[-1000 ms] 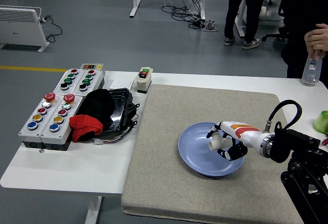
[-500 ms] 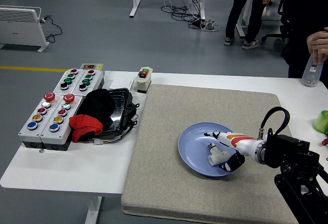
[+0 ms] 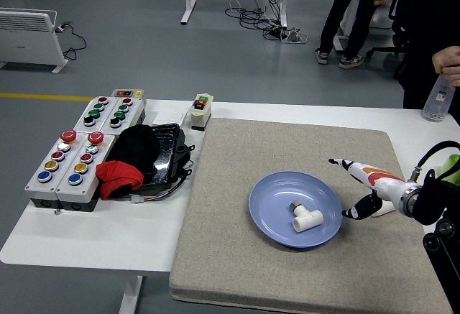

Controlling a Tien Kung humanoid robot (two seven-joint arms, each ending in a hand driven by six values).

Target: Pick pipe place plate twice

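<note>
A white T-shaped pipe fitting lies in the blue plate on the grey mat. My right hand is just right of the plate's rim, above the mat, with its fingers spread and holding nothing. A small white piece shows under the hand on the mat; I cannot tell what it is. My left arm is out of view.
Button control boxes stand at the left. A black tray with black and red cloth lies beside them. A small switch box is at the back. A person's hand holds a clear bottle at the far right. A green object sits at the right edge.
My right hand let go of the pipe fitting in the plate, opened, and drew back to the right off the plate. The fitting now lies free in the plate.
</note>
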